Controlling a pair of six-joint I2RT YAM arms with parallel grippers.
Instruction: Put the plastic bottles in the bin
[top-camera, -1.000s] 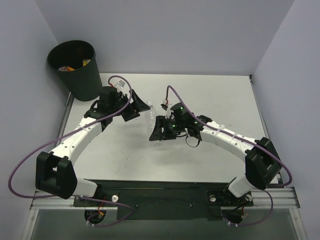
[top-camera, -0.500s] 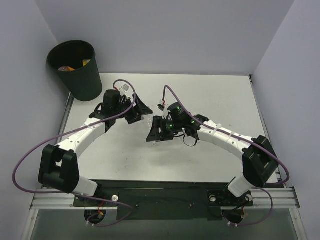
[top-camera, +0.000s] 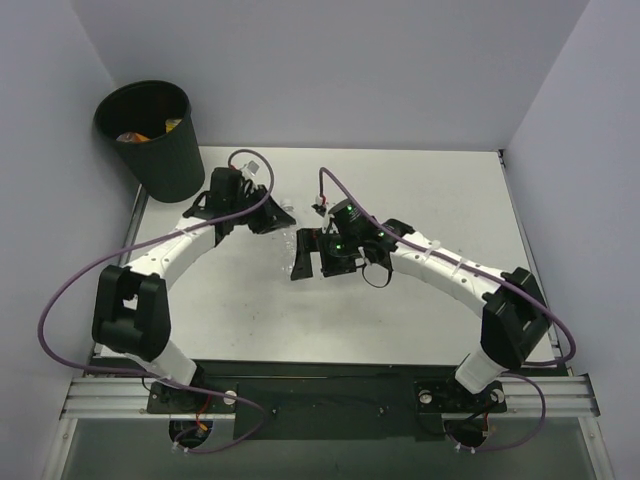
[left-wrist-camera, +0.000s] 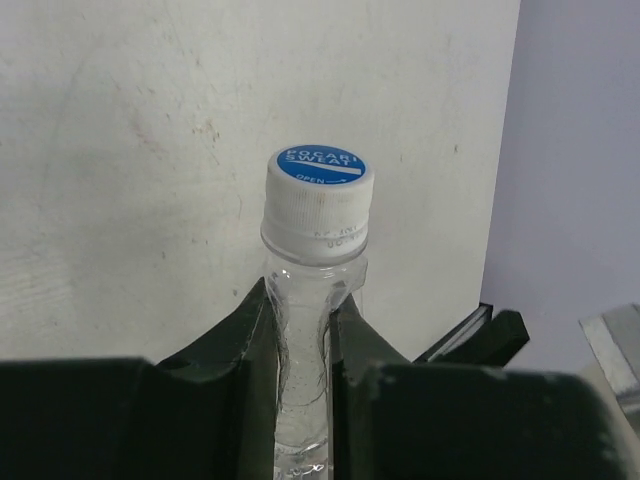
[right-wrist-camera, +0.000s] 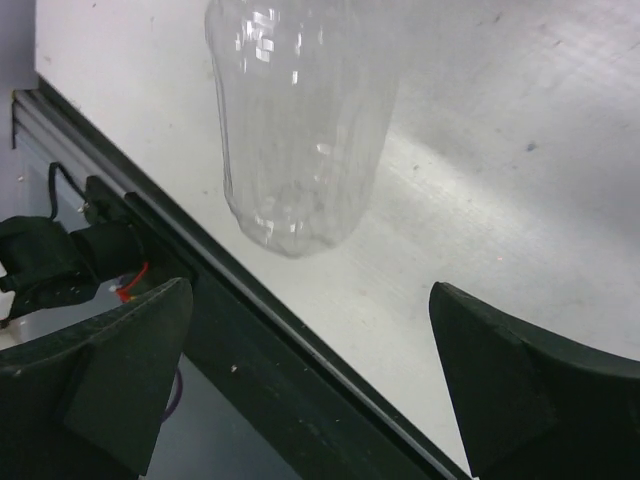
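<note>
The clear bottle (left-wrist-camera: 316, 228), judged light and crushable, is gripped at its stiffer neck by the left jaws; the right jaws are spread.

One clear bottle (right-wrist-camera: 300, 120), white-capped, was the only bottle in plain sight above the one table (top-camera: 420, 200). One black bin (top-camera: 160, 165) stood off the table's far left corner; the orange and yellow items (top-camera: 172, 125) inside it were too hidden to count. Two arms were in frame, the left arm (top-camera: 175, 250) and the right arm (top-camera: 450, 270), carrying two grippers in all: one left gripper (left-wrist-camera: 303, 298), one right gripper (right-wrist-camera: 308, 292).
</note>
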